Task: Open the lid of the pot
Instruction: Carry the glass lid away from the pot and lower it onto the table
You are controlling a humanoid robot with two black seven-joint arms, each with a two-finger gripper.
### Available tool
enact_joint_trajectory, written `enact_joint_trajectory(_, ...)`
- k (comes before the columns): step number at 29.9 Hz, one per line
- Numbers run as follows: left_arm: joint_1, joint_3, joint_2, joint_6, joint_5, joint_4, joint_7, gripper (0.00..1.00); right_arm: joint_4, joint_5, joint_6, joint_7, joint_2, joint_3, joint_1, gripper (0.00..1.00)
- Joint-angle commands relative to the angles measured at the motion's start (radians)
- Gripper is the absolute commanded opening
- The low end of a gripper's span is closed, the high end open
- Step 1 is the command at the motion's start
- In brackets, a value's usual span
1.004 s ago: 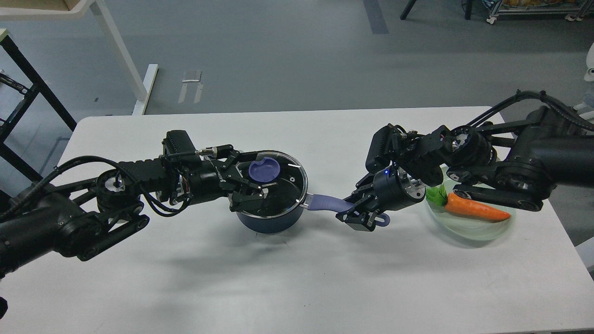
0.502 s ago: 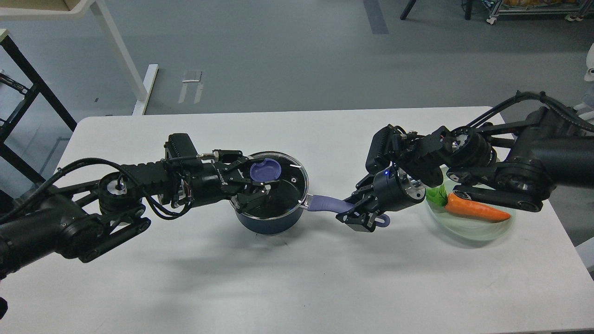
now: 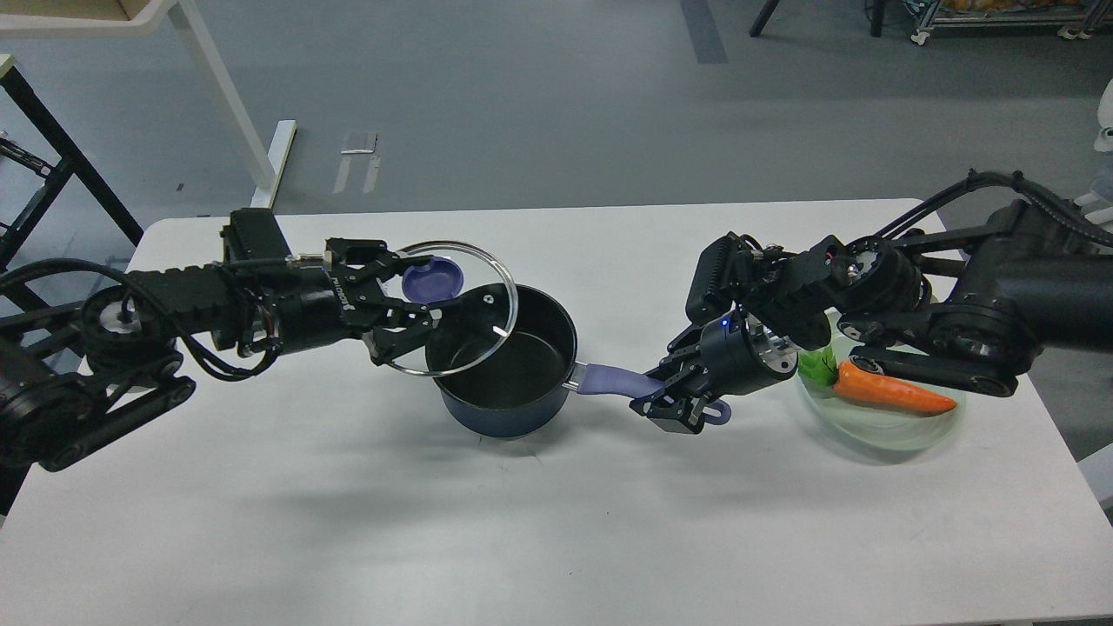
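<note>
A dark blue pot [image 3: 513, 382] stands on the white table [image 3: 556, 522], its inside open to view. Its purple handle [image 3: 613, 381] points right. My left gripper [image 3: 416, 296] is shut on the purple knob [image 3: 432, 279] of the glass lid [image 3: 452, 306] and holds the lid lifted and shifted left, still overlapping the pot's left rim. My right gripper [image 3: 665, 393] is shut on the pot handle near its far end.
A pale green plate [image 3: 878, 426] with an orange carrot [image 3: 891, 391] sits at the right, under my right arm. Table legs and a black frame stand on the floor beyond the far left edge.
My left gripper has lifted the lid off the pot and carried it up and to the left. The pot, its handle and my right gripper have stayed in place.
</note>
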Motion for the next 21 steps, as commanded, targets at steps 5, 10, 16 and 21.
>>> enact_joint_trajectory(5, 0.063, 0.078, 0.193, 0.118, -0.069, 0.015, 0.0, 0.3, -0.001, 0.0, 0.0, 0.0, 0.0, 0.0, 0.0, 0.24)
enact_joint_trajectory(10, 0.15, 0.149, 0.235, 0.222, -0.133, 0.047, 0.0, 0.3, 0.0, 0.0, 0.0, 0.0, 0.0, 0.0, 0.002, 0.24)
enact_joint_trajectory(16, 0.235, 0.152, 0.212, 0.29, -0.149, 0.132, 0.0, 0.3, 0.0, 0.0, 0.0, 0.0, -0.001, 0.0, 0.002, 0.24)
enact_joint_trajectory(21, 0.269, 0.156, 0.135, 0.298, -0.172, 0.238, 0.0, 0.3, 0.0, 0.0, 0.0, 0.0, 0.0, 0.0, 0.002, 0.24)
